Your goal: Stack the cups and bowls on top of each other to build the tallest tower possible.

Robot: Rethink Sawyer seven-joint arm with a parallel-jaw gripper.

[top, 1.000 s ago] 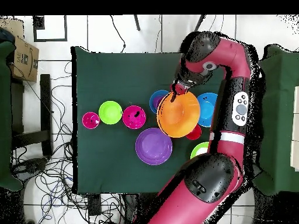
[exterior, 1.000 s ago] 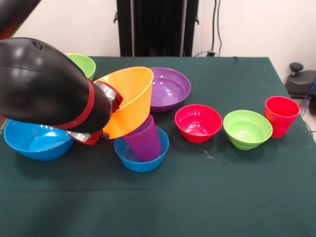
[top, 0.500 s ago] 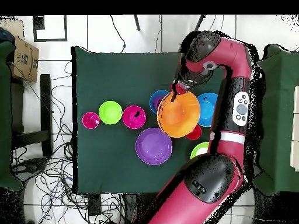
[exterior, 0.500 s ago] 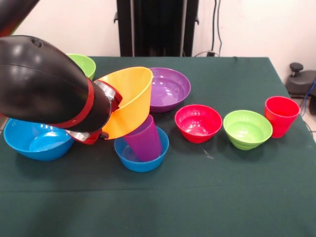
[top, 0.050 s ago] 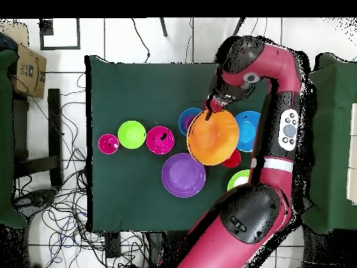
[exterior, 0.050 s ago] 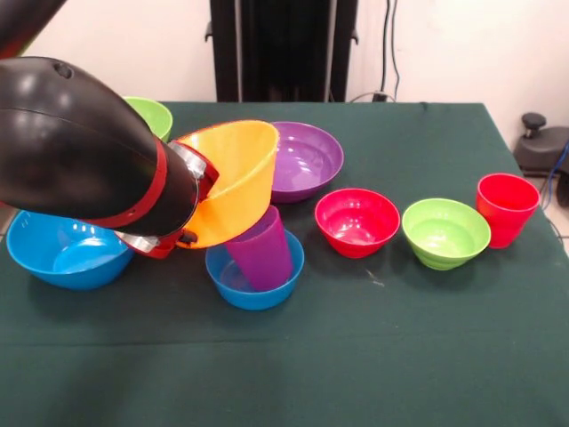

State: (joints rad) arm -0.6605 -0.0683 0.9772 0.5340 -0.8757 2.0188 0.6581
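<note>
Over the small blue bowl [exterior, 0.050 s ago: 255,271], my gripper [exterior, 0.050 s ago: 188,191] stayed clamped on the yellow bowl [exterior, 0.050 s ago: 233,173], tilted, resting on the purple cup [exterior, 0.050 s ago: 260,249] standing inside. Barely any shift in the last second; I judged placement unfinished, so tower not taller yet.

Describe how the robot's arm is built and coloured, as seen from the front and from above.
The arm is made of thick rounded red segments with black joint housings. From above, one link carries a pale grey oval panel with small dark buttons. In the front view the nearest segment is a large glossy black shell edged by a red ring, followed by a silvery metal collar. The hand is mostly hidden.
</note>
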